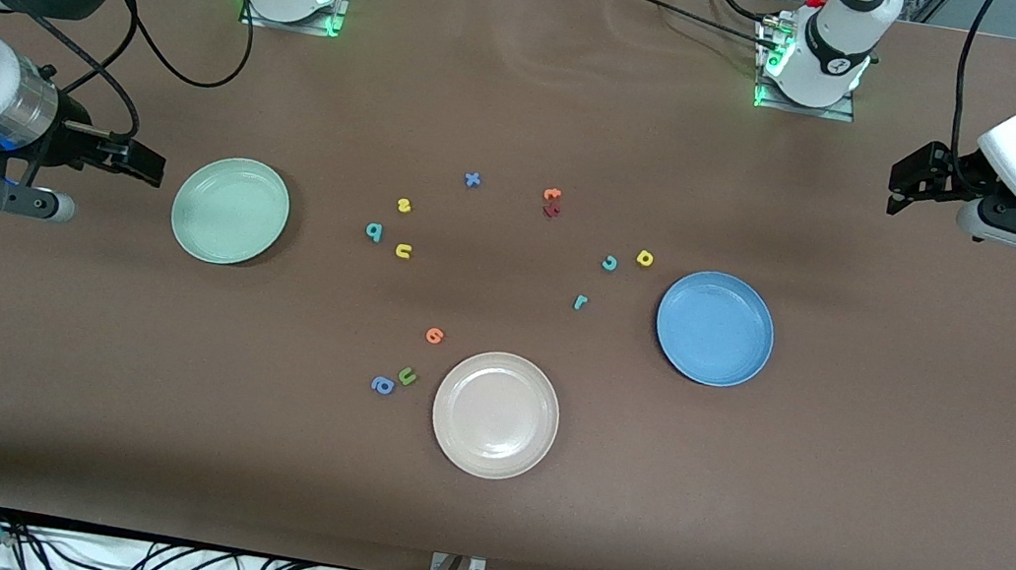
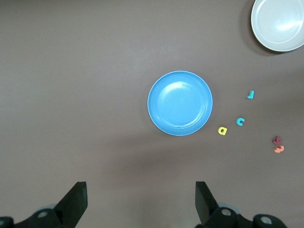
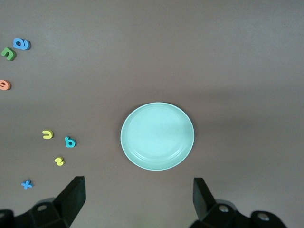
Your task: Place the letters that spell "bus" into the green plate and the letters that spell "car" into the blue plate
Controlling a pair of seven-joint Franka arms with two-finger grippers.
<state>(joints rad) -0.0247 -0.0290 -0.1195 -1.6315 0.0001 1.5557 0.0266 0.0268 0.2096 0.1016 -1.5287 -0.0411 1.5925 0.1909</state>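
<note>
The pale green plate point(image 1: 230, 210) point(image 3: 157, 136) lies toward the right arm's end and holds nothing. Beside it lie the teal "b" point(image 1: 373, 231) point(image 3: 70, 142), yellow "u" point(image 1: 403, 251) point(image 3: 47, 135) and yellow "s" point(image 1: 404, 205) point(image 3: 59, 161). The blue plate point(image 1: 715, 328) point(image 2: 180, 103) is bare too, with the teal "c" point(image 1: 610, 263) point(image 2: 241, 121), yellow "a" point(image 1: 644, 258) point(image 2: 222, 130) and teal "r" point(image 1: 580, 302) point(image 2: 251, 94) beside it. My right gripper point(image 1: 138, 161) point(image 3: 138, 197) hangs open over bare table beside the green plate. My left gripper point(image 1: 912, 181) point(image 2: 141, 199) hangs open over bare table at its own end.
A beige plate point(image 1: 496, 414) point(image 2: 278, 23) lies nearest the front camera. Close to it are an orange letter point(image 1: 434, 335), a green "u" point(image 1: 407, 375) and a blue "a" point(image 1: 382, 386). A blue "x" point(image 1: 472, 180), an orange "t" point(image 1: 552, 195) and a dark red letter point(image 1: 551, 211) lie farther back.
</note>
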